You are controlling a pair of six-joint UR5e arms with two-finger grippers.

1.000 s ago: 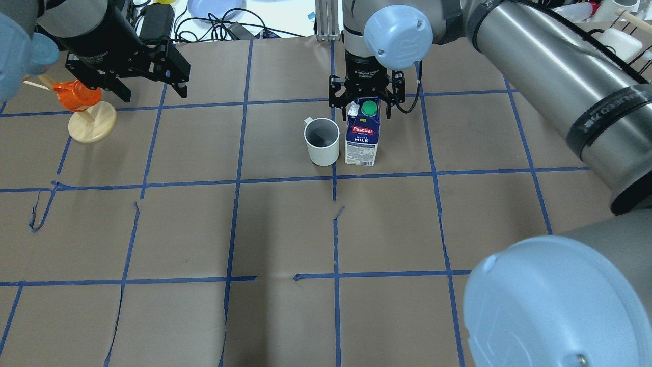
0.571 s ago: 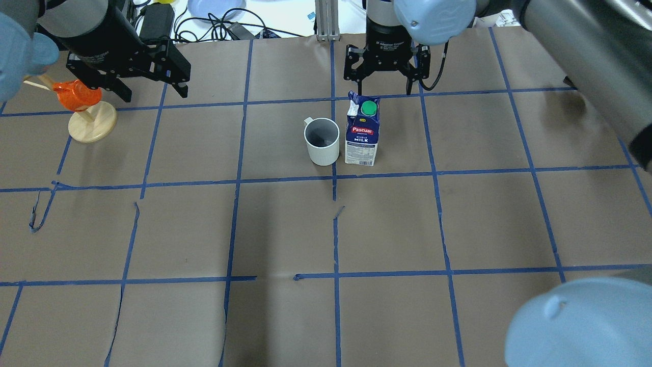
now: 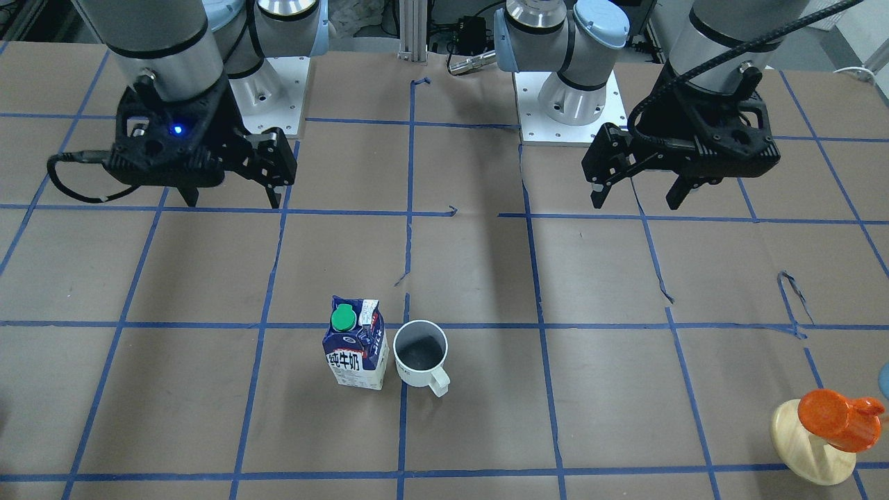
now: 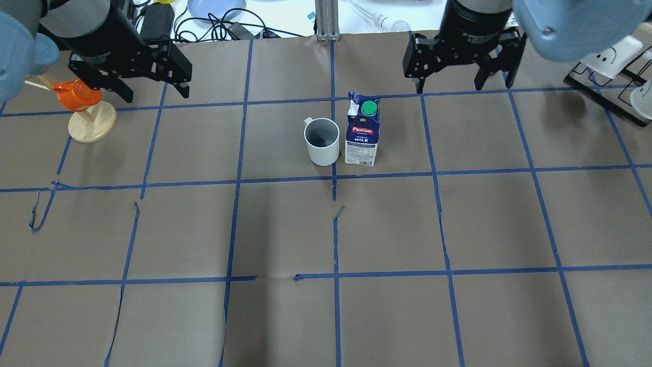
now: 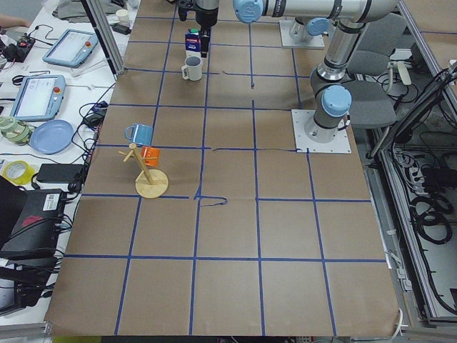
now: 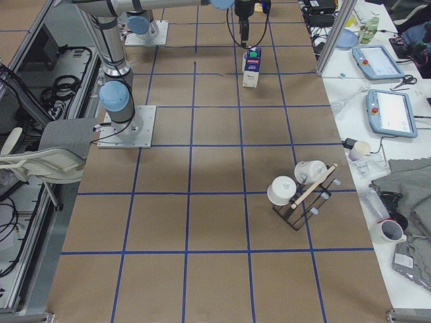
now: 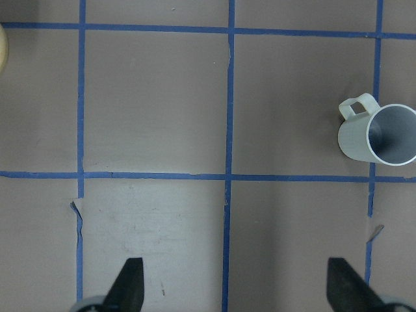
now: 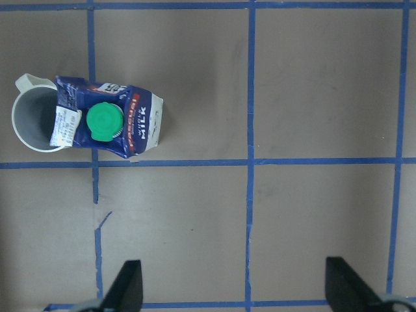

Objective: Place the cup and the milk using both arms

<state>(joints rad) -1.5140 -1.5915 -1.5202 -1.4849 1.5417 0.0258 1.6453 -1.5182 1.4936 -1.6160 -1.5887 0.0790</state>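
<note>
The white cup point(image 4: 322, 142) stands upright near the table's middle, with the blue-and-white milk point(image 4: 362, 135) upright right beside it. I cannot tell whether they touch. Both also show in the front view, the cup point(image 3: 421, 378) and the milk point(image 3: 355, 357). My right gripper point(image 4: 463, 84) is open and empty, raised well back and to the right of the milk point(image 8: 127, 123). My left gripper point(image 4: 154, 92) is open and empty, far to the left of the cup point(image 7: 374, 133), high above the table.
An orange cup point(image 4: 76, 96) hangs on a pale wooden stand point(image 4: 92, 127) at the far left, well away from my left gripper. A black rack with white mugs point(image 4: 606, 71) stands at the far right. A blue plate point(image 4: 216, 7) and cables lie beyond the back edge.
My right gripper, which stood around the milk's top, has drawn back and moved right, leaving the milk standing by the cup. The left gripper has not moved.
</note>
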